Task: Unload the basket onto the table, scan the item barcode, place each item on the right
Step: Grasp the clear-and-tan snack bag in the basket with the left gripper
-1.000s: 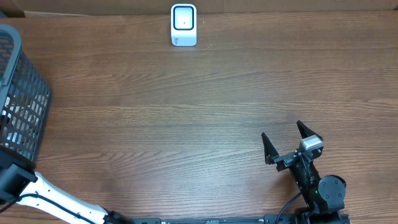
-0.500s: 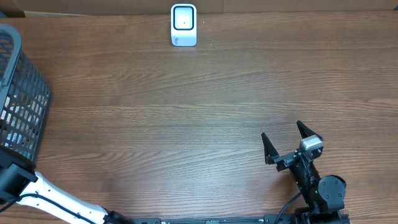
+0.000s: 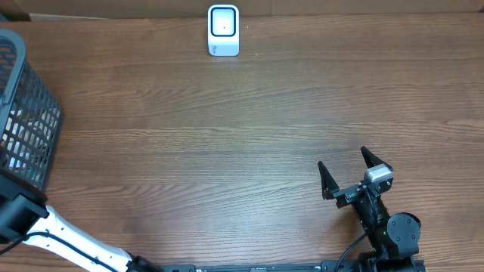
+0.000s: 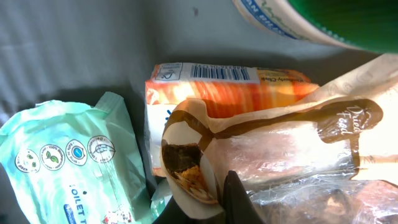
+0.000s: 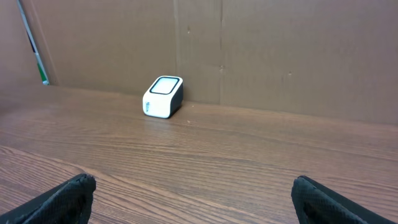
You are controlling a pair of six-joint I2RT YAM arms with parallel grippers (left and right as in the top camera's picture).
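My left gripper (image 4: 214, 199) is down inside the basket (image 3: 23, 113), shut on the torn corner of a tan paper snack bag (image 4: 280, 149) with a clear window. One dark finger (image 4: 239, 202) presses against that corner. Behind the bag lies an orange pack (image 4: 224, 87) with a barcode strip along its top edge. The white barcode scanner (image 3: 223, 30) stands at the table's far edge and also shows in the right wrist view (image 5: 163, 96). My right gripper (image 3: 349, 172) hovers open over bare wood near the front right, holding nothing.
A pale green toilet-wipes pack (image 4: 68, 162) lies left of the bag, and a green-lidded tub (image 4: 311, 18) sits at the top right of the basket. A cardboard wall (image 5: 249, 50) backs the table behind the scanner. The left arm's white link (image 3: 68, 242) runs along the front left edge.
The left arm's dark link beside the basket has shifted slightly toward the far edge and its jaws have closed. The right arm and the scanner have not moved.
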